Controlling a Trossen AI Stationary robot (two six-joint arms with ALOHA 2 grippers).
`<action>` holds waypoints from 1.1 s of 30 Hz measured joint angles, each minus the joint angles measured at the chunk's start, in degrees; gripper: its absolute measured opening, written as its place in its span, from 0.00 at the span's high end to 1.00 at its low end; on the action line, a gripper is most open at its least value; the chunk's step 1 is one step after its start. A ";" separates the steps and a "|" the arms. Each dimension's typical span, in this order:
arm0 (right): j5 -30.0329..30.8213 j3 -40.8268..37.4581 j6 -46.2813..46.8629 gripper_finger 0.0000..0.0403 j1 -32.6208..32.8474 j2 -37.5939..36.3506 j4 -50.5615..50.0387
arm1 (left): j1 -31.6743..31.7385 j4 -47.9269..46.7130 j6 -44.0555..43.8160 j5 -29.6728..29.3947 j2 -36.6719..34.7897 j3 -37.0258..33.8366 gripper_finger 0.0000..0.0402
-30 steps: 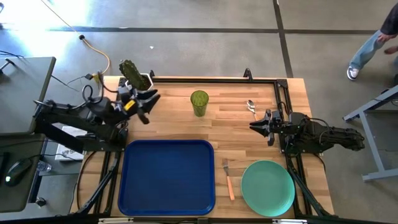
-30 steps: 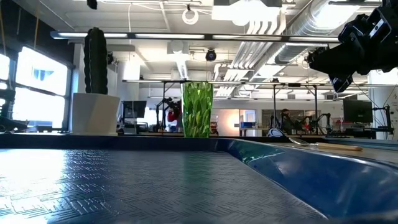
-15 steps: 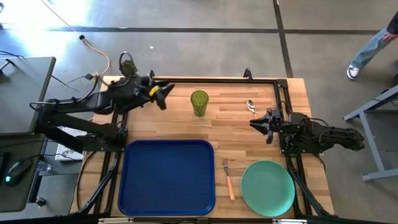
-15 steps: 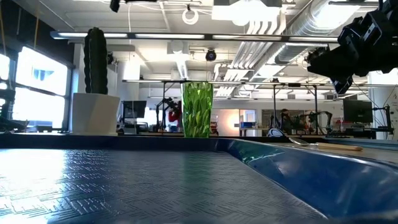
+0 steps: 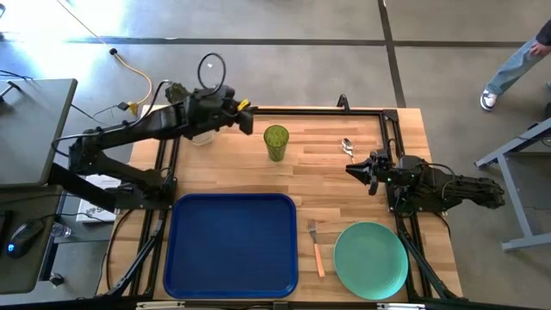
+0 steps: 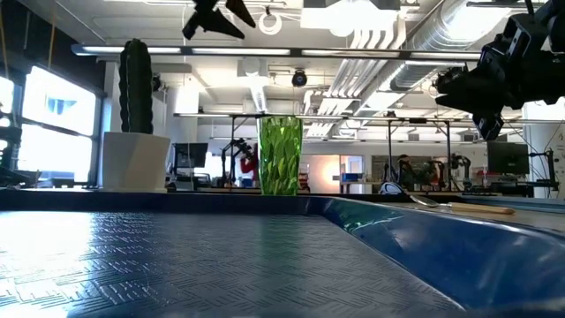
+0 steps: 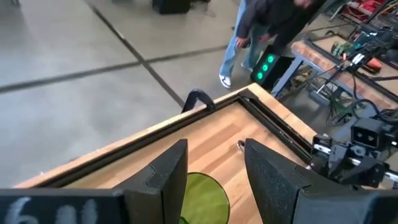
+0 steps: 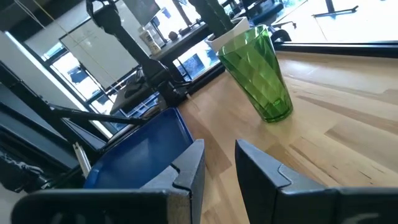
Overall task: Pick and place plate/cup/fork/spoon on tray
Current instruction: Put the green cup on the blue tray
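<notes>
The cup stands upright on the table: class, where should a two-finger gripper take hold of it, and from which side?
Grip the cup across its side wall, probably near mid-height, coming in level. It is a narrow upright tumbler, so two fingers can span it. The left gripper, open and still well above it, has the shorter approach from the cup's left; the spoon lies on the other side.

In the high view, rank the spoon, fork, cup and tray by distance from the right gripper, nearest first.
From the right gripper:
1. spoon, just behind it near the table's far edge.
2. fork, toward the front, beside the plate.
3. cup, far centre.
4. tray, front left, though its corner comes about as close as the cup.
</notes>
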 joint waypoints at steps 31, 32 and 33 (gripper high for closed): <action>0.15 0.00 0.46 0.80 0.00 0.02 -0.02 | 6.73 -1.79 -6.79 14.52 21.10 1.63 0.63; 0.15 0.01 0.44 0.80 0.00 0.02 -0.02 | 6.73 -1.99 -6.79 14.54 21.47 1.63 0.63; 0.15 0.00 0.46 0.80 0.00 0.02 -0.03 | 6.73 -2.16 -6.79 14.55 21.80 1.63 0.63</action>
